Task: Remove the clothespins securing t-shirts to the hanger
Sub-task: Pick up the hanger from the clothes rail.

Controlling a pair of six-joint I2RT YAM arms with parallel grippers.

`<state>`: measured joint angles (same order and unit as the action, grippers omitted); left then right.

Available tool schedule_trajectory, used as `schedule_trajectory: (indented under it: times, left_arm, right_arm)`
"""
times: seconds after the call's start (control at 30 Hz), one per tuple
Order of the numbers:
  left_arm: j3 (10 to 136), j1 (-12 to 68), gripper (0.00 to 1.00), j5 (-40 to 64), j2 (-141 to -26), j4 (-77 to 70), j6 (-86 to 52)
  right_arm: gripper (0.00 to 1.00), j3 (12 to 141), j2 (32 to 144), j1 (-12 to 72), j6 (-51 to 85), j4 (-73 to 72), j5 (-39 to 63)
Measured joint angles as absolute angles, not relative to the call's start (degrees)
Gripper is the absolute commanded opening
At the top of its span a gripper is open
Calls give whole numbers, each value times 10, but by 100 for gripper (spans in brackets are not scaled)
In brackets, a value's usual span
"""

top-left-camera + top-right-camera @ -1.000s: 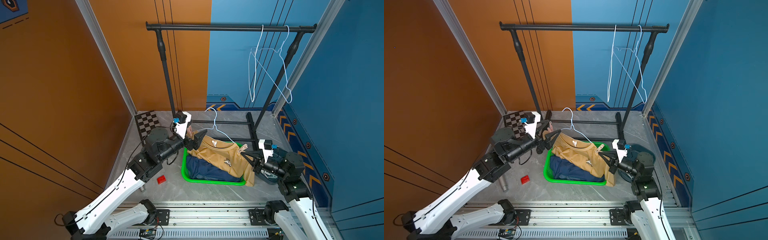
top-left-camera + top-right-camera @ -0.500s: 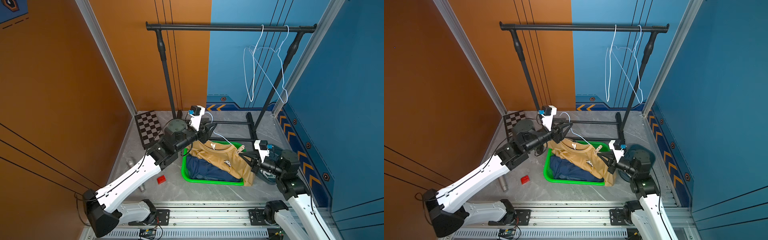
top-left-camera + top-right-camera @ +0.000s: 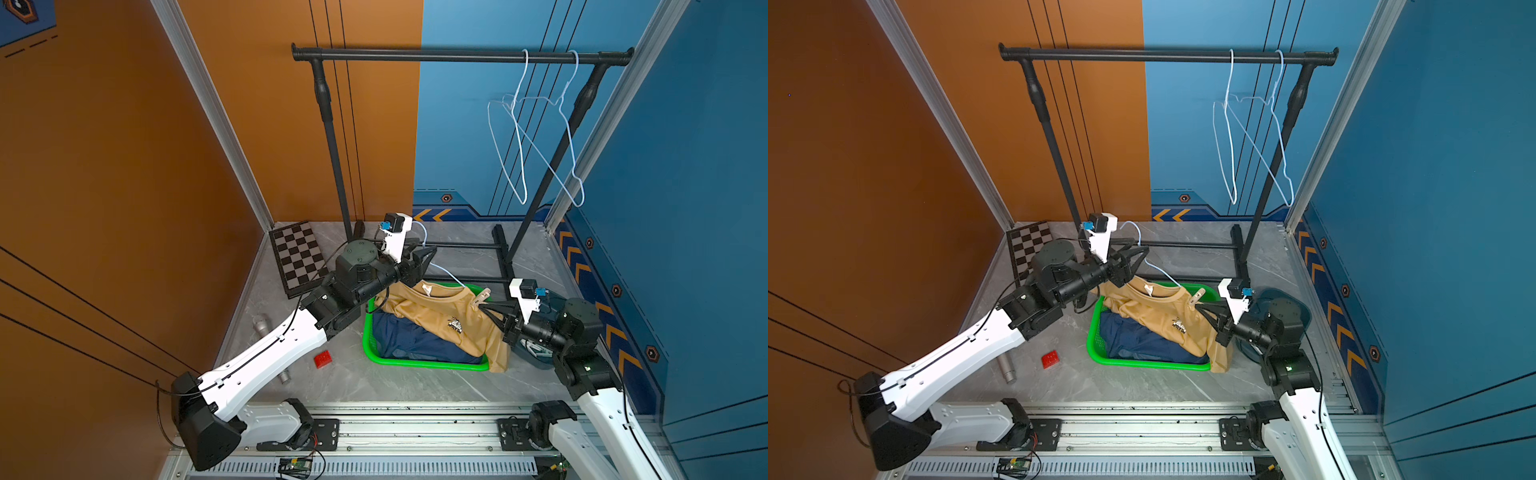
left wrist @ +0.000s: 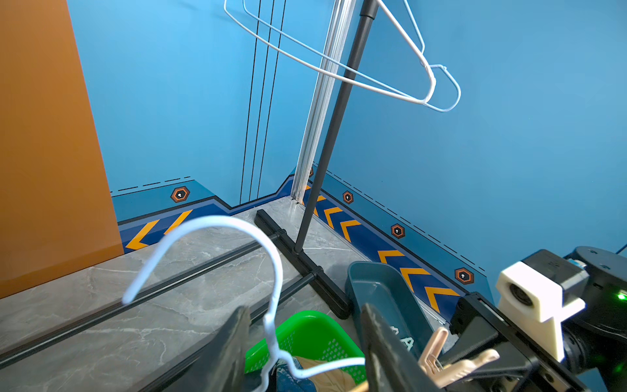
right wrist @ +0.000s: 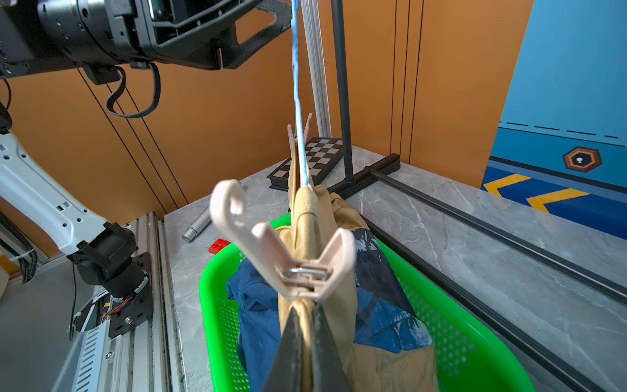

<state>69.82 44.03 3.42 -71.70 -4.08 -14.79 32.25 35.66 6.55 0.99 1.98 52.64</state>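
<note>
The right gripper [image 5: 307,317] was pinched shut on the shoulder of the tan t-shirt [image 5: 305,210]. The pink clothespin [image 5: 300,268] stood just beyond its fingertips, long axis pointing away from them. The left gripper [image 4: 303,317], jaws apart, straddled the hanger [image 4: 217,220] neck, farther off. A second clothespin [image 5: 290,135] beyond was barely discernible.

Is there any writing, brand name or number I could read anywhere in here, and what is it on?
Nothing here can be read.
Print on the tan t-shirt: too small.
White marks in the teal bin: blurred.
The wall hexagons carry only a symbol.
</note>
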Motion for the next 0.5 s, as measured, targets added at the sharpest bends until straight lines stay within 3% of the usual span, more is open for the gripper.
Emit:
schedule_trajectory:
  times: [0.17,0.4,0.5]
  left_arm:
    - [698,435,37,36,-720,-41,-153]
    - [699,435,38,45,-745,-41,-164]
    - [699,435,30,46,-746,-41,-164]
  right_arm:
    - [0,323,357,67,8,20,526]
    - [0,325,358,68,8,20,523]
    - [0,328,360,68,8,20,523]
